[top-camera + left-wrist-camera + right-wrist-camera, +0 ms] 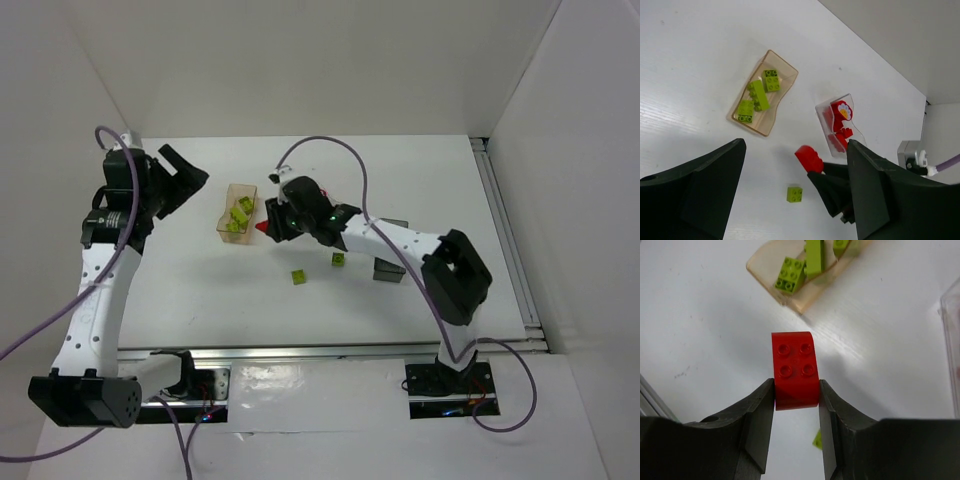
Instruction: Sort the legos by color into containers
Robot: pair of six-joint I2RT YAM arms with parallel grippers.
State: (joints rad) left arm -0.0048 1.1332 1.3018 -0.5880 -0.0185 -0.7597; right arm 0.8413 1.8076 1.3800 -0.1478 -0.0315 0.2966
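Red lego (795, 371) pinched at its sides; three green legos (758, 95) inside tan container (781, 66).

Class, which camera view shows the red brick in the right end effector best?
The right wrist view: the red brick sits large at centre, four studs clear, pinched by the right end effector. The left wrist view shows it smaller; the top view only a red speck.

White table (200, 290), white walls (300, 60), metal rail (320, 351) along near edge

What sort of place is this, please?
Probably a lab robot test cell: a white table walled by white panels, a left arm and right arm bolted to a metal rail, and a tan tub of green bricks.
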